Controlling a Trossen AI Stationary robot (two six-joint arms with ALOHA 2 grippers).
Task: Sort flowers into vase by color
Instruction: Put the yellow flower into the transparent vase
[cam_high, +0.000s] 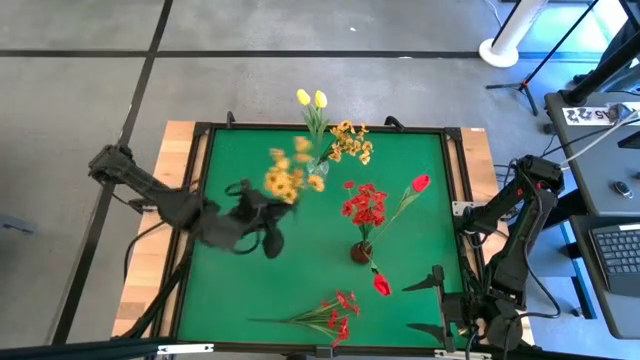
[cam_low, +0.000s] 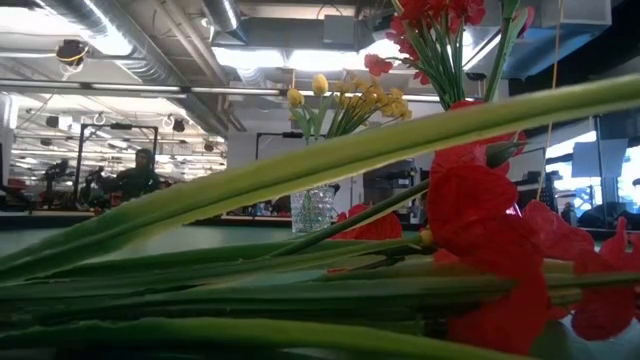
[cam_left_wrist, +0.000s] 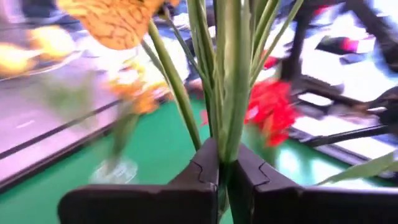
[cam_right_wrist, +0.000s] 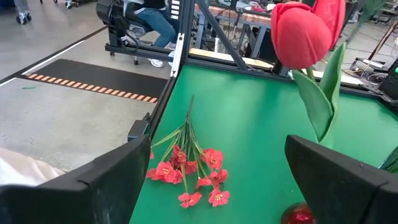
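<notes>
High view: left gripper (cam_high: 262, 212) clamps the yellow spray (cam_high: 286, 176) mid-frame; its stems could knock the clear vase (cam_high: 318, 163). Right gripper (cam_high: 432, 303) waits open, lower right.

Two vases stand mid-desk (cam_high: 230, 300): the far vase (cam_high: 318, 165) holds tulips, the near vase (cam_high: 361, 251) sprays; another spray (cam_high: 330, 315) lies at the near edge.

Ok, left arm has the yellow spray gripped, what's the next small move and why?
Probably carry it on toward the clear vase and lower the stems in. The left tool is shut on the yellow spray, held above the green mat just short of that vase, which already holds yellow tulips. The red flowers stand in the other vase.
</notes>
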